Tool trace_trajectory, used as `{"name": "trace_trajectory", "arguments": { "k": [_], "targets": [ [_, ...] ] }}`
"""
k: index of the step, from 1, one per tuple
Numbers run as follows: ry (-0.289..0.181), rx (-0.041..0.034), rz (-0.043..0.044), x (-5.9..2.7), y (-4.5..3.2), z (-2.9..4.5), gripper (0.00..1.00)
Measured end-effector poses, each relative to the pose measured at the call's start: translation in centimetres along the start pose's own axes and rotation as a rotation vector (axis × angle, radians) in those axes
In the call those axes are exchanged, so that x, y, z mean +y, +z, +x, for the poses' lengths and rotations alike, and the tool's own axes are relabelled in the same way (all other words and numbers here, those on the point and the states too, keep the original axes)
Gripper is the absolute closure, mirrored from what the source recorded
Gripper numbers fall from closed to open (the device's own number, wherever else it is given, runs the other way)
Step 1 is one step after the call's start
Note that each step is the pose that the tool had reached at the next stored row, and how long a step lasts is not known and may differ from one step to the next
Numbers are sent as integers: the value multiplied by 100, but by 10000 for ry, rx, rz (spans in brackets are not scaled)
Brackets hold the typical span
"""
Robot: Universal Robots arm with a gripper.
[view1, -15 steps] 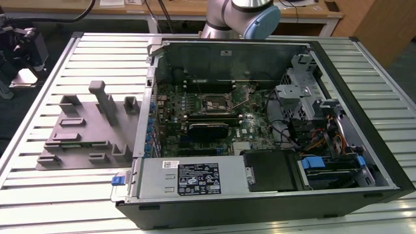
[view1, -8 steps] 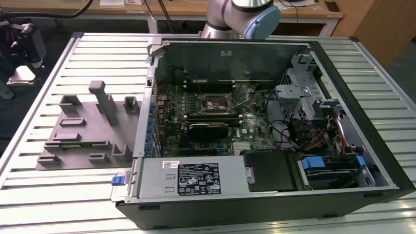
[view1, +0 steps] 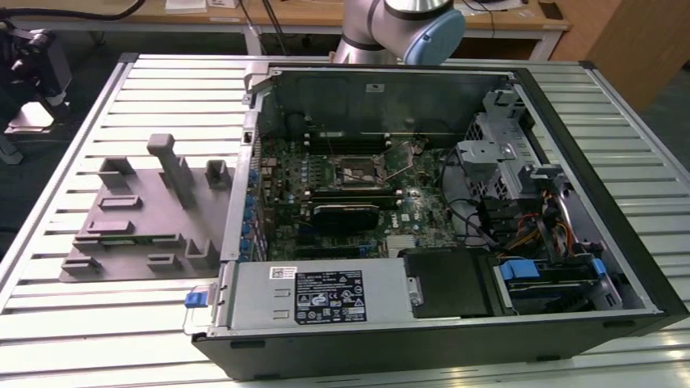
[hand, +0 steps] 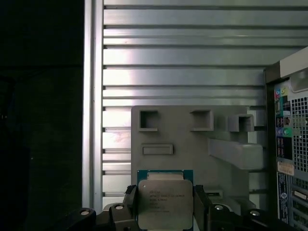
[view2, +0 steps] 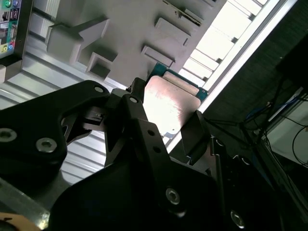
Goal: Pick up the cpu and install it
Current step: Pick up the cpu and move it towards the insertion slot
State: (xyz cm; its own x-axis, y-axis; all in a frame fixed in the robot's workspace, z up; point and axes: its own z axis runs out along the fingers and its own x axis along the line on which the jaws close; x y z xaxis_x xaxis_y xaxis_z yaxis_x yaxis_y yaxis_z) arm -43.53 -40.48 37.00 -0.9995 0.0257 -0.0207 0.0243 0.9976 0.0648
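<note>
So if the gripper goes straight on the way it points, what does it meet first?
Probably the grey fixture, beyond the cpu held by the gripper; depth is unclear.

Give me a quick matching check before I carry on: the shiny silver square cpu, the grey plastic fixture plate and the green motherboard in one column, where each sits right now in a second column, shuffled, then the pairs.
1. shiny silver square cpu
2. grey plastic fixture plate
3. green motherboard

A. lying on the slatted metal table, at the exterior view's left of the open black computer case
B. inside that case
C. clamped between the fingers of the black gripper

Pairs: 1-C, 2-A, 3-B.
</note>
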Motion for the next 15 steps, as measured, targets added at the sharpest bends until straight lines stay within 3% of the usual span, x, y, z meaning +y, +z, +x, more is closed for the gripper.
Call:
{"name": "trace_trajectory", "arguments": {
  "k": [15],
  "targets": [
    [0, -1, -1, 20, -192, -4, 45]
  ]
}}
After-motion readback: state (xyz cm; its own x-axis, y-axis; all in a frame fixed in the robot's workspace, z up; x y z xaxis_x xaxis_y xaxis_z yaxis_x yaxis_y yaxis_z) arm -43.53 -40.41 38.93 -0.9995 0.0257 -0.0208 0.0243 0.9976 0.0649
